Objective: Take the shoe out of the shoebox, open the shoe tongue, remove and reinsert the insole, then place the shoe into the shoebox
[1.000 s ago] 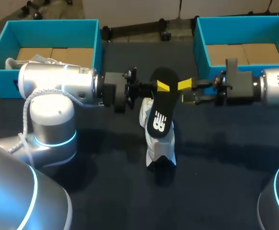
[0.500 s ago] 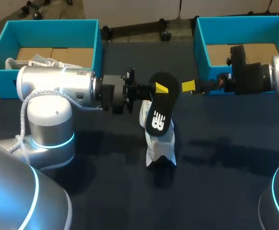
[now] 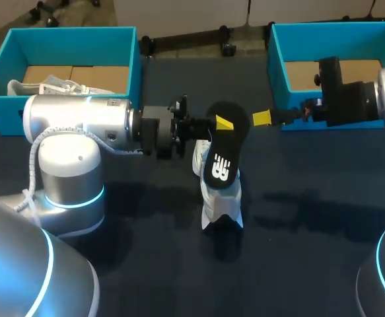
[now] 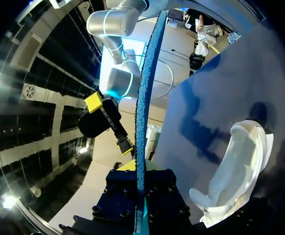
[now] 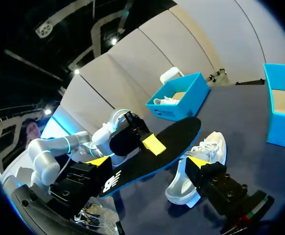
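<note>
A black insole [image 3: 222, 153] hangs upright above the table, and my left gripper [image 3: 222, 123] is shut on its upper part. In the left wrist view the insole [image 4: 144, 93] shows edge-on, rising from between my left gripper's [image 4: 139, 182] fingers. Below it a white shoe [image 3: 220, 198] lies on the dark table, its opening facing up [image 4: 235, 171]. My right gripper [image 3: 263, 119] is open and holds nothing, a short way right of the insole, by the right blue shoebox [image 3: 337, 32]. From the right wrist, the insole [image 5: 174, 137] and shoe [image 5: 203, 159] lie ahead of my right gripper [image 5: 147, 164].
A second blue shoebox [image 3: 60, 36] at the back left holds another white shoe [image 3: 47, 86]. The left arm's silver body [image 3: 80, 122] covers the table's left side. Bare dark table lies in front of the shoe.
My right gripper has pulled back to the right, away from the insole, toward the right shoebox. The left gripper still holds the insole, almost unmoved.
</note>
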Available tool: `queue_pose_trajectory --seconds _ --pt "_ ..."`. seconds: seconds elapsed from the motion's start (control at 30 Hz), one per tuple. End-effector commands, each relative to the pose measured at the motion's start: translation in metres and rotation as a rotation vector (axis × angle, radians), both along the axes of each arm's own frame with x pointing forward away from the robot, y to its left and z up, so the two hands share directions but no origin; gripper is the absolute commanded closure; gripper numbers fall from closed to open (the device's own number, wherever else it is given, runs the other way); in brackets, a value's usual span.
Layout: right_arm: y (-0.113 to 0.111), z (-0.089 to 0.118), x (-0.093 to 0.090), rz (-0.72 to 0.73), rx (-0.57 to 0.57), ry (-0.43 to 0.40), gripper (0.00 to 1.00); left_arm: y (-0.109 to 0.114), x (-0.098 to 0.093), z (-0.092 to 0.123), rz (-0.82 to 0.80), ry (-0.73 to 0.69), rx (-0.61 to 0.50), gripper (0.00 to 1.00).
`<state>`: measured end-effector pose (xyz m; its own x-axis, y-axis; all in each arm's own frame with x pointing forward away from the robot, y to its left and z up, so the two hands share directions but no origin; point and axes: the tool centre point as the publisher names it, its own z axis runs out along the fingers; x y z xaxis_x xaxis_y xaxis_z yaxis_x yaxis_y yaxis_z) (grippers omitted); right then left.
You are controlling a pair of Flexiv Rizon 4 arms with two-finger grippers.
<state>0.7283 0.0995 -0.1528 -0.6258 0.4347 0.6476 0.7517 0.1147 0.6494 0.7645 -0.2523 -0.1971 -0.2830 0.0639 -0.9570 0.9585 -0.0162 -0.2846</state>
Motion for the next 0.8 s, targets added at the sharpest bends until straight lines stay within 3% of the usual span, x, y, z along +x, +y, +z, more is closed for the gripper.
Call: queue_pose_trajectory --seconds 0.03,0.4,0.63,0.8 --pt "0.001 0.000 -0.001 -0.003 -0.004 0.001 0.00 0.000 -0.001 -0.001 0.004 -0.002 -0.001 1.00" --pt "0.001 0.000 -0.001 -0.003 -0.004 0.001 0.00 0.000 -0.001 -0.001 0.004 -0.002 -0.001 1.00" --pt "-0.018 0.003 0.000 0.050 -0.044 -0.144 0.00 0.005 -0.006 0.023 -0.018 0.108 -0.045 1.00" --pt "-0.026 -0.008 -0.003 0.094 -0.092 -0.223 0.00 0.008 -0.013 0.025 -0.052 0.227 -0.076 1.00"
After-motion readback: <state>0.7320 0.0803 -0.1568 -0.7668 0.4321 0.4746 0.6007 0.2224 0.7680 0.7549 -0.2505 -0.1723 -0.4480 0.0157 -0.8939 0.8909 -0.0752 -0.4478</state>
